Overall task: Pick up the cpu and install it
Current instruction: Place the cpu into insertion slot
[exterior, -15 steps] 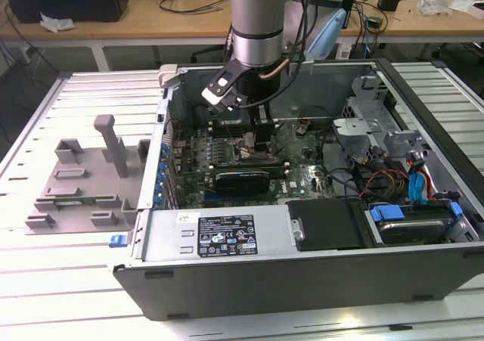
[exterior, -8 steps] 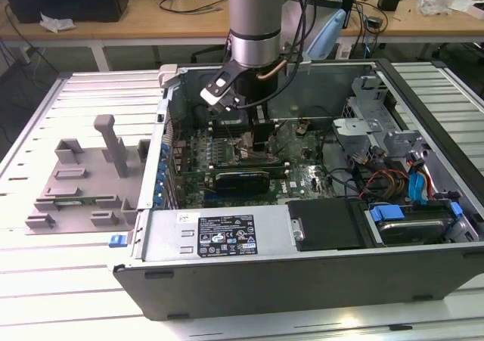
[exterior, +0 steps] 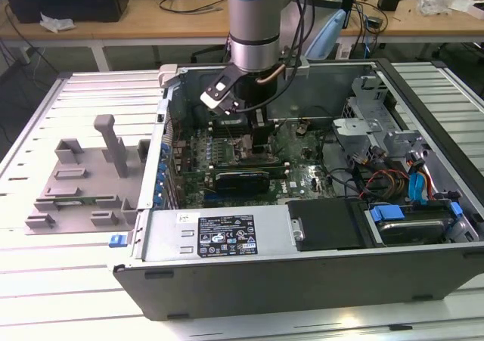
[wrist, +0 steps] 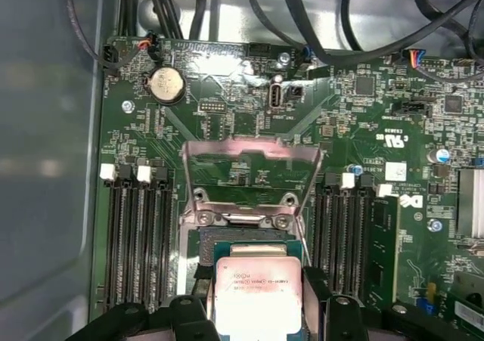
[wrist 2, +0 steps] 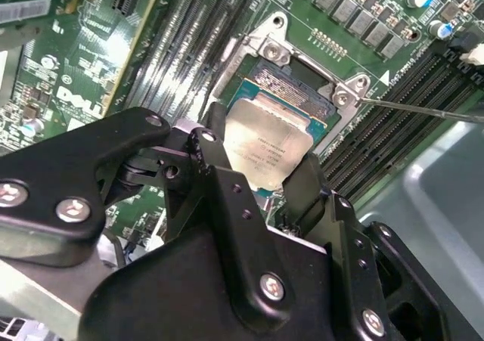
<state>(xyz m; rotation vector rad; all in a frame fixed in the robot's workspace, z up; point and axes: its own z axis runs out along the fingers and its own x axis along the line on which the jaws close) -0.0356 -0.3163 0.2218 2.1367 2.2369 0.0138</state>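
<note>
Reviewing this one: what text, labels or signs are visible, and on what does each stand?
cpu, gripped by the hand: engraved lines, too small to read.
Motherboard: a white maker's logo; certification marks and component codes too small to read.
Black-and-white sticker on the computer case: print too small to read.

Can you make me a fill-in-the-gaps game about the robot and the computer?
The gripper is ___ on the cpu. The cpu is at the socket, whose metal lid is ___. The board around it is coloured ___.
Missing words: shut, open, green.
</note>
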